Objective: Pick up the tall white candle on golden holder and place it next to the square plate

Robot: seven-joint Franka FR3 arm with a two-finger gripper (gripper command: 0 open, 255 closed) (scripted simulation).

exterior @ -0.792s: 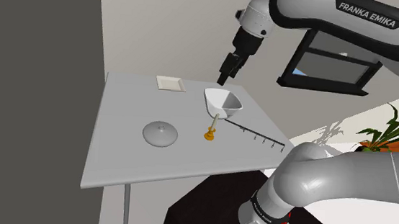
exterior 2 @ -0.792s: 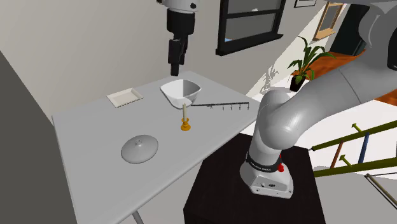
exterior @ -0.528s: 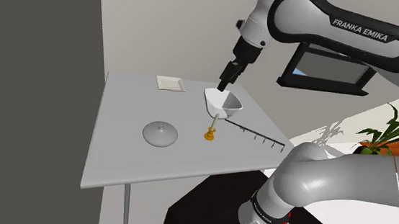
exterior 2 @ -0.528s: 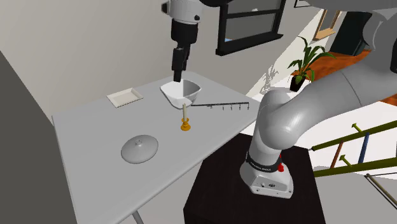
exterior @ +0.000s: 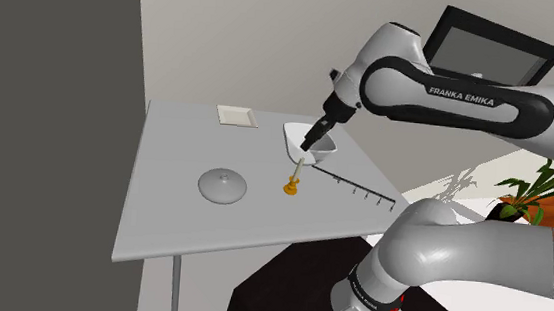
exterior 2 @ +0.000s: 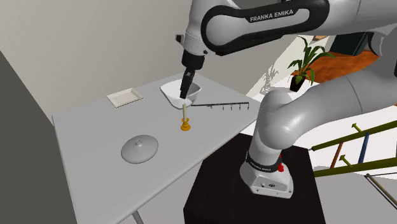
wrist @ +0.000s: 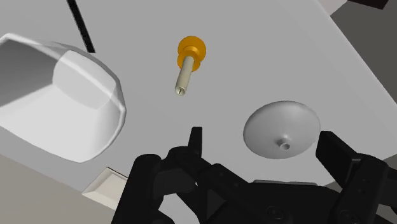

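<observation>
- The hand (exterior: 311, 145) hung over the white bowl (exterior: 321, 156) in the shoulder view, pointing down, with nothing in it.
- In the wrist view its two black fingers (wrist: 196, 137) stood wide apart and gripped nothing.
- The candle (exterior: 295, 176), a pale stick in a golden holder, stood upright on the grey bench (exterior: 180, 218), near the bench's middle and apart from the hand.
- In the shoulder view the bowl sat at 1 o'clock from the candle, just beside it.
- The square plate (exterior: 237, 116) lay flat at about 10 o'clock from the candle, well apart from it, near the bench's far edge.
- A domed grey lid (exterior: 223, 186) with a small knob rested at 9 o'clock from the candle.
- A thin black rack (exterior: 358, 185) with short pegs stretched away at 3 o'clock from the candle.
- In the second exterior view the hand (exterior 2: 185, 92) was at 12 o'clock from the candle (exterior 2: 184, 118), above the bowl (exterior 2: 173, 90), and the plate (exterior 2: 124, 97) lay at 10 o'clock.
- The wrist view looked down on the candle (wrist: 186, 67), which was between the bowl (wrist: 57, 95) and the lid (wrist: 281, 125).
</observation>
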